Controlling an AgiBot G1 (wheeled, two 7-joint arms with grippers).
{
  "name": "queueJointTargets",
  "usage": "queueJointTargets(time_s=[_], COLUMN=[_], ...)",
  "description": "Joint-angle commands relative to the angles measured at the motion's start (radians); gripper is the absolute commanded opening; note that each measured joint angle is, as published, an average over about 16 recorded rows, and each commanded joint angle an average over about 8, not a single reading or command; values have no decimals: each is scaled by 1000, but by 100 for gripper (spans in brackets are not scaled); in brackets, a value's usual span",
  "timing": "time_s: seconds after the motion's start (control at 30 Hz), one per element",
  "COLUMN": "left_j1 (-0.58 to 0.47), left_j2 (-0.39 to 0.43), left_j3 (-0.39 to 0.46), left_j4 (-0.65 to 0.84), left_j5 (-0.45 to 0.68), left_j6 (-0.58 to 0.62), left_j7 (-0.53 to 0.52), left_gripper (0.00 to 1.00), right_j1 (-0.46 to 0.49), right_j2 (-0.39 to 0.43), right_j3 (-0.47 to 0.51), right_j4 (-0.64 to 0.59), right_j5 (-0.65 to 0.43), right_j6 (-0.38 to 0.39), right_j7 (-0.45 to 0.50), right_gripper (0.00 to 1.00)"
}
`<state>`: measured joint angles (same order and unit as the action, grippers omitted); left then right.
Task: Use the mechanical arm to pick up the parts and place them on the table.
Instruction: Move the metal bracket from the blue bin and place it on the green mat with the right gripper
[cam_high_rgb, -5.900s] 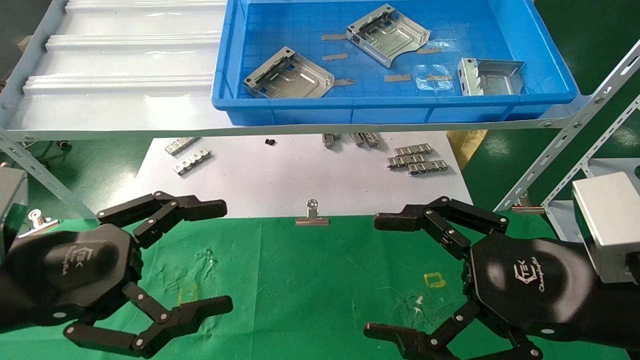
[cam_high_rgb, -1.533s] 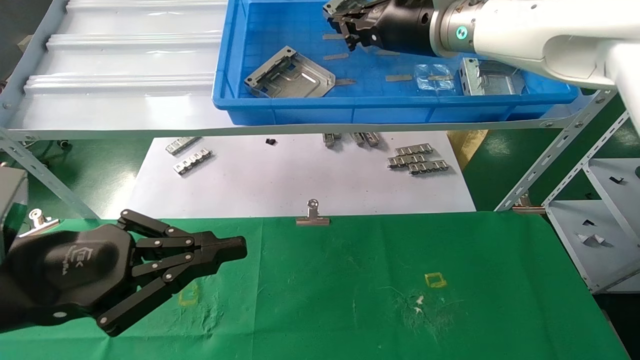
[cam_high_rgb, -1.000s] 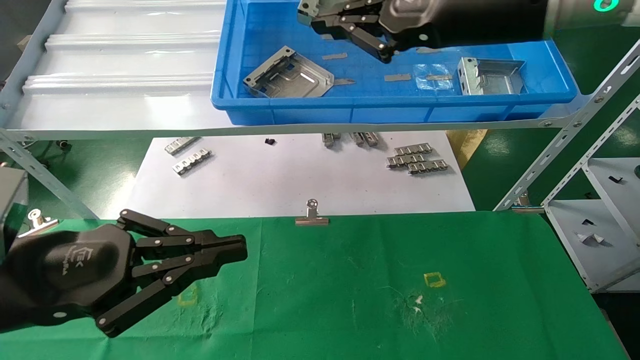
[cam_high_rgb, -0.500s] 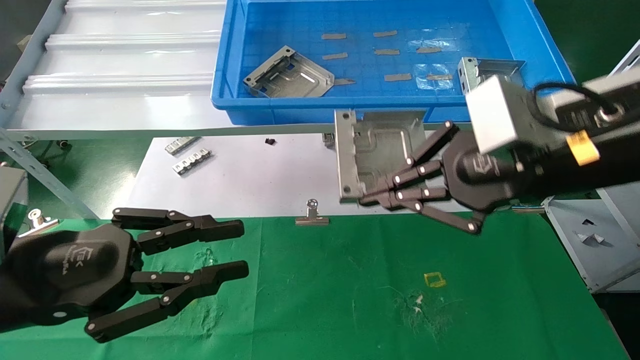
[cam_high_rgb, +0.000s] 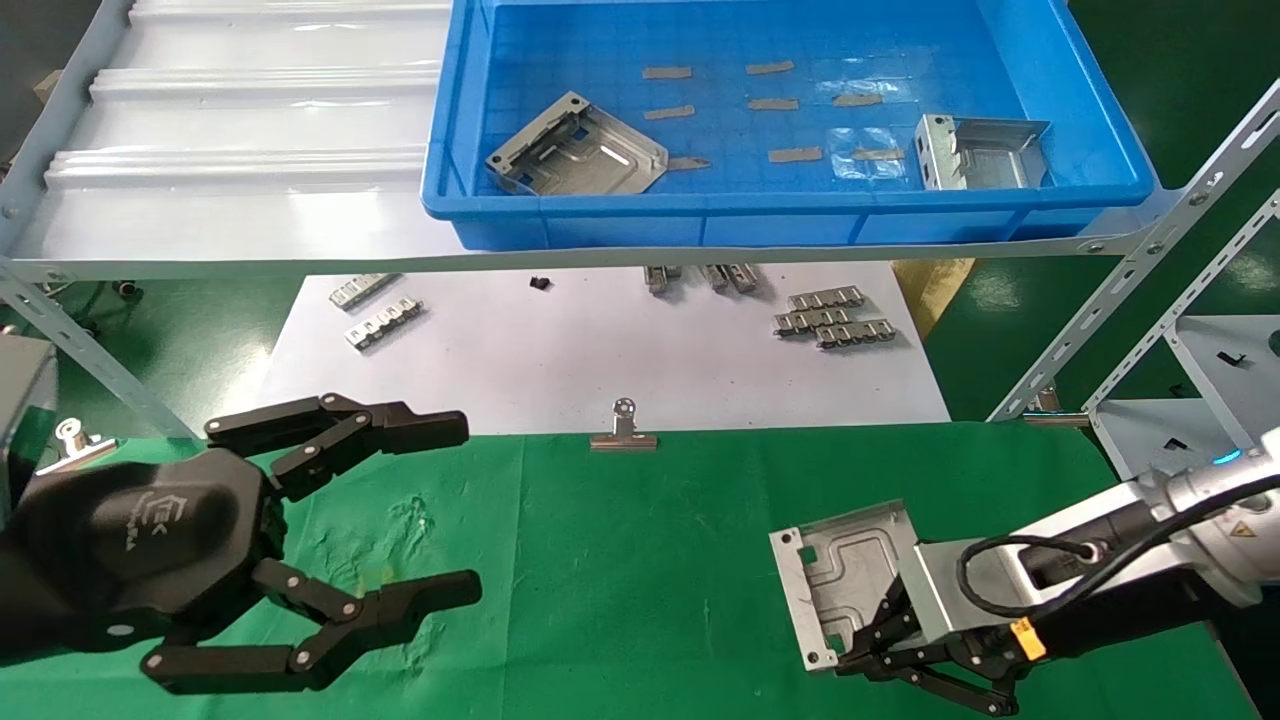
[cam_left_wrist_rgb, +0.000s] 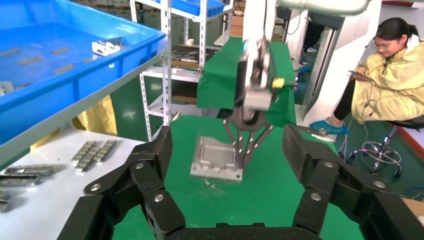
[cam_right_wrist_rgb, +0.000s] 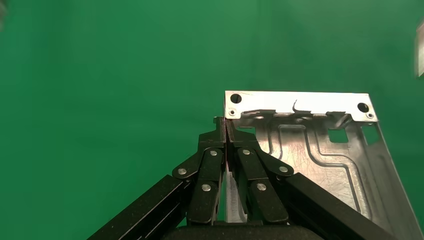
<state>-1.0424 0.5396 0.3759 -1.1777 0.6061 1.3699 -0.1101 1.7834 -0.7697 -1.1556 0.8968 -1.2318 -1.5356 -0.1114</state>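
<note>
My right gripper (cam_high_rgb: 860, 655) is shut on one folded edge of a grey stamped plate (cam_high_rgb: 845, 570), holding it low over the green table (cam_high_rgb: 640, 560) at the front right. In the right wrist view the closed fingertips (cam_right_wrist_rgb: 226, 122) pinch the plate (cam_right_wrist_rgb: 320, 150) by its side wall. The left wrist view shows that plate (cam_left_wrist_rgb: 215, 159) tilted just above the cloth; I cannot tell whether it touches. My left gripper (cam_high_rgb: 455, 515) is open and empty over the table's front left. Two more plates (cam_high_rgb: 578, 150) (cam_high_rgb: 980, 150) lie in the blue bin (cam_high_rgb: 780, 205).
The bin sits on a pale grey ridged shelf (cam_high_rgb: 230, 150) at the back. A white sheet (cam_high_rgb: 560, 350) holds small ribbed strips (cam_high_rgb: 830, 320). A silver binder clip (cam_high_rgb: 623, 432) grips the cloth's far edge. A grey rack (cam_high_rgb: 1190, 400) stands at the right.
My right gripper has carried the plate down and toward me, from over the white sheet to the front right of the green cloth. My left gripper has opened wider.
</note>
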Motion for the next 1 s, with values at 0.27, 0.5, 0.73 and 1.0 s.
queueJointTargets(time_s=[0.27,0.5,0.73,1.0], left_j1=[0,0,0,0], left_j2=[0,0,0,0], left_j3=[0,0,0,0], left_j4=[0,0,0,0], left_j5=[0,0,0,0], left_j6=[0,0,0,0], left_j7=[0,0,0,0], left_gripper=[100,100,100,100], right_j1=[-32,-47,-49,-51], right_j2=[-97,-133,-163,-195], right_j3=[-43,-28,-26,-32], right_j4=[-233,-378,-507,-604], right_j5=[-92,-73,-75,-91], right_j6=[62,84,96,115], right_j7=[-154,-259,-340,-428], right_gripper=[0,0,64,100])
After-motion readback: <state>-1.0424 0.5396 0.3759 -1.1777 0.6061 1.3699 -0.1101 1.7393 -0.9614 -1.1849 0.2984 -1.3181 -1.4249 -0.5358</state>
